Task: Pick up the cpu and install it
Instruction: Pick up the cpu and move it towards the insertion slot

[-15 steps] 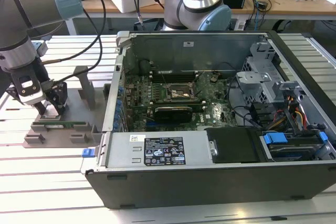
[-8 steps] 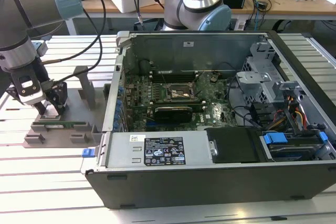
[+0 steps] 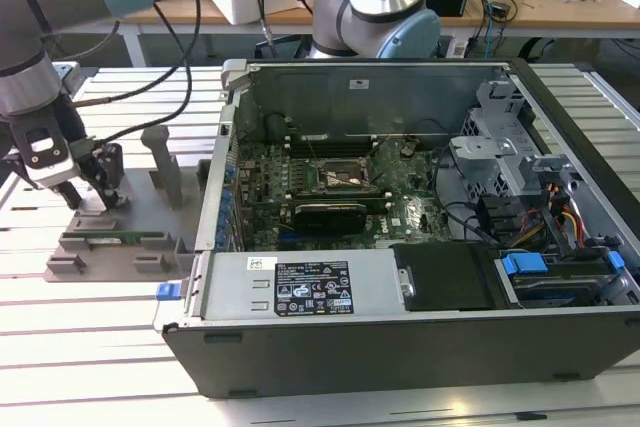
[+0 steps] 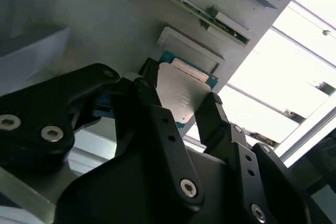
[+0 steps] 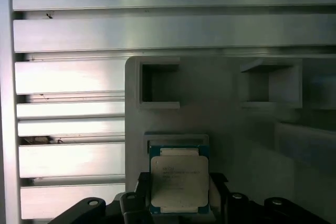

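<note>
Currently the gripper [image 4: 181, 90] sits low over the grey parts holder [image 3: 110, 242] at the exterior view's left, on the slatted counter [image 3: 90, 347] beside the open computer case [image 3: 420, 347]. In both wrist views the cpu [image 5: 178, 183] lies between the two black fingers [image 4: 152, 108], which look closed on its two opposite side edges. It sits just off its shallow pocket [image 5: 178, 141] in the holder.

Handling, judged:
- Light, thin and rigid, so little squeeze is needed.
- The metal top is smooth and likely slippery.
- The underside contacts are fragile, so it should be held by its edges.
- The edges are thin, so a slight tilt could let it twist or slip out.

The empty socket [image 3: 335, 175] sits mid-board inside the case, well apart from the gripper.
</note>
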{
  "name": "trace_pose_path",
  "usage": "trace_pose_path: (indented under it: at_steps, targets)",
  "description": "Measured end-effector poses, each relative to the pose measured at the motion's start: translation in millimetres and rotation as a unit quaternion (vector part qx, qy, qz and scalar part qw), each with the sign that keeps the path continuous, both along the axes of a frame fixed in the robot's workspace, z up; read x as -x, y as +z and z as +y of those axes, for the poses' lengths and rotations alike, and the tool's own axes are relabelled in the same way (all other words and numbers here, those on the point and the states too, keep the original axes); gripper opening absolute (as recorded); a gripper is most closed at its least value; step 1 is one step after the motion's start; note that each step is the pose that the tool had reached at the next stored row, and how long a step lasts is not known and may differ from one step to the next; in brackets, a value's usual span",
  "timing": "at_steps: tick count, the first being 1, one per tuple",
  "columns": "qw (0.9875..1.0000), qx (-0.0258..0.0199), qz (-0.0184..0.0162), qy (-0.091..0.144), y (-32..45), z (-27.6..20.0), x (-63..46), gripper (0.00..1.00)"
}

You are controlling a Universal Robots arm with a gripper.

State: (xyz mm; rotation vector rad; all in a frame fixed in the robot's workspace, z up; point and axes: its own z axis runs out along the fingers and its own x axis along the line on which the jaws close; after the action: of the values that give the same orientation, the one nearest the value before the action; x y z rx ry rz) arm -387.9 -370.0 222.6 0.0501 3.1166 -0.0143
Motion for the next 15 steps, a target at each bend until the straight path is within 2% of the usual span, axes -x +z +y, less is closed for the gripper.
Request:
trace_pose_path:
  at_steps: [1,2,3,7,11,15]
  targets:
    - [1.0000,0.0003,0.0000,0.000,10.0,1.8,0.0,0.53]
    - [1.0000,0.0006,0.0000,0.000,25.0,2.4,-0.1,0.53]
    - [1.0000,0.0007,0.0000,0.000,32.3,2.5,0.0,0.53]
    - [1.0000,0.0013,0.0000,0.000,48.6,2.7,0.0,0.53]
    - [1.0000,0.0017,0.0000,0.000,76.2,2.9,0.0,0.53]
    - [1.0000,0.0017,0.0000,0.000,95.7,2.9,0.0,0.53]
